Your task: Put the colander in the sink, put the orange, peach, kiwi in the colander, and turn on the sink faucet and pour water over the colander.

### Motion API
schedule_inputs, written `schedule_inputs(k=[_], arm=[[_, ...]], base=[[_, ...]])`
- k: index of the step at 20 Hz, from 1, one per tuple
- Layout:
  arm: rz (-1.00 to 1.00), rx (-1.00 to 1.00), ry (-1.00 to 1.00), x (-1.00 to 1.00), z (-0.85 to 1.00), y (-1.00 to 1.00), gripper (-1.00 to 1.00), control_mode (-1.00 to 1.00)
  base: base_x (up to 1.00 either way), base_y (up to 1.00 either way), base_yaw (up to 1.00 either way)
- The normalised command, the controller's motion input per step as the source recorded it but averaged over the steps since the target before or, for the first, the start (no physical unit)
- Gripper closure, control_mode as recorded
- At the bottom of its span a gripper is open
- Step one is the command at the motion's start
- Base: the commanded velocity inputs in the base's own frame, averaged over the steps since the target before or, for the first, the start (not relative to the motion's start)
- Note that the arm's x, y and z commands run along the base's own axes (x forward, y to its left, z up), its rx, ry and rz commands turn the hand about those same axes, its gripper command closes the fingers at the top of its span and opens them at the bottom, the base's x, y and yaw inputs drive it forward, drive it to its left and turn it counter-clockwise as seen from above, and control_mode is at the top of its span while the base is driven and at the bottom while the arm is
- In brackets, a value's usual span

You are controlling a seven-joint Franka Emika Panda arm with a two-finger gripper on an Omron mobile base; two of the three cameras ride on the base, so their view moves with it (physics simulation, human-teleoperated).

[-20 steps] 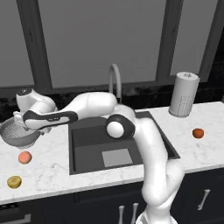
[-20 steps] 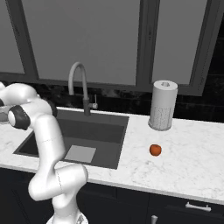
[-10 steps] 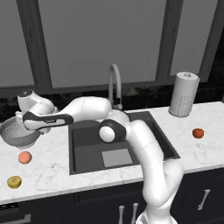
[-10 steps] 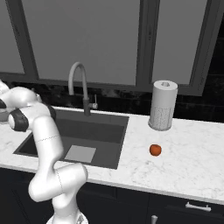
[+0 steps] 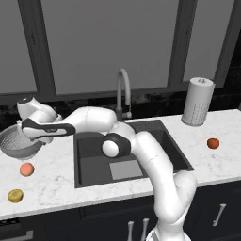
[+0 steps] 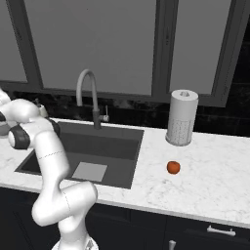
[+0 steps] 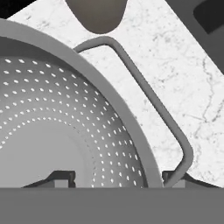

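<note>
I am hovering my end effector point(image 7: 117, 177) over the colander point(image 7: 52, 127), fingers apart and straddling its rim beside the handle, because that edge gives a grip for lifting it off the surface point(image 7: 175, 83) into the sink point(image 5: 127, 155).

A rendered home kitchen is shown. White marble counter point(image 6: 215, 166) is set over dark cabinets point(image 6: 205, 234). A dark sink point(image 6: 105, 146) with gooseneck faucet point(image 6: 88, 95) is fitted below several window point(image 6: 102, 44) panes; a paper towel roll point(image 6: 181, 117) is seen.
</note>
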Motion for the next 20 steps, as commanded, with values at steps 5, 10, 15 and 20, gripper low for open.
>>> schedule_inputs(k=[5, 10, 15, 20], arm=[[-0.12, 0.00, 0.00, -0.50, -0.22, -0.59, 1.00, -1.00], [-0.12, 0.03, -0.08, -0.80, 0.07, -0.57, 1.00, -1.00], [-0.15, 0.09, -0.17, -0.88, 0.44, -0.74, 1.00, -1.00], [-0.25, 0.09, -0.07, -0.50, 0.22, -0.92, 1.00, -1.00]], base=[[0.00, 0.00, 0.00], [0.00, 0.00, 0.00], [0.00, 0.00, 0.00], [0.00, 0.00, 0.00]])
